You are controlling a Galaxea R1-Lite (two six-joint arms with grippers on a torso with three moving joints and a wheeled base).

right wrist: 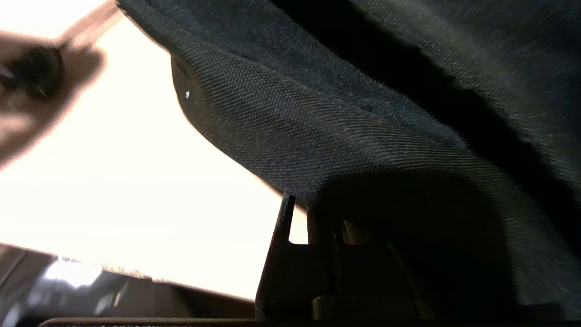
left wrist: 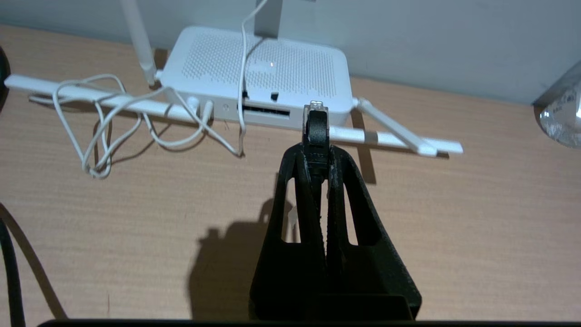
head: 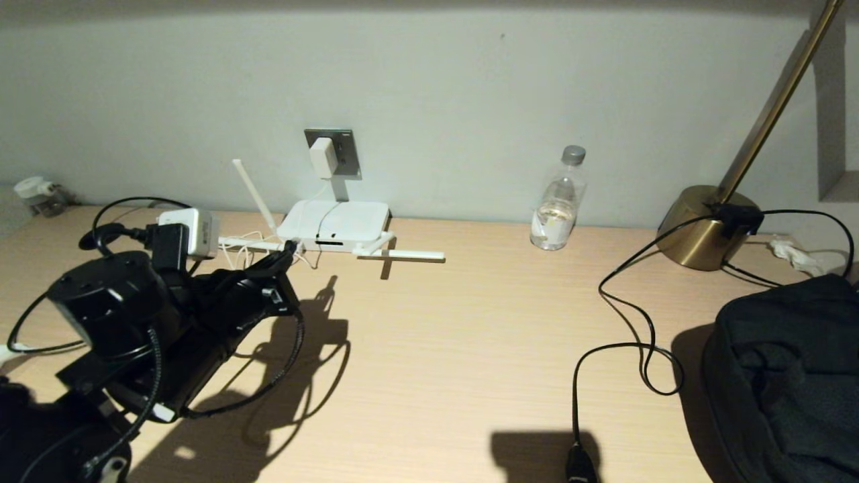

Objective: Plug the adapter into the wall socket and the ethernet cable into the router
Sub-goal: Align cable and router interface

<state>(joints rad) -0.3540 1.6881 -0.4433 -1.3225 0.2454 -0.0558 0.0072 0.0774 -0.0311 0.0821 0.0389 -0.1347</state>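
White adapter (head: 322,157) plugged into grey wall socket (head: 343,153). Flat white router (head: 335,223) below on desk. Ethernet cable's clear connector (left wrist: 316,119) just before router's port, unplugged.

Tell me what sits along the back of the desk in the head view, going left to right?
Router → water bottle → brass lamp base.

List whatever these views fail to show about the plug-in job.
- Head view: the left gripper hides the ethernet cable's connector.
- Left wrist view: wall socket and adapter lie beyond the top edge; the ethernet cable behind the closed fingers is hidden.
- Right wrist view: the right gripper tips vanish under a dark bag.
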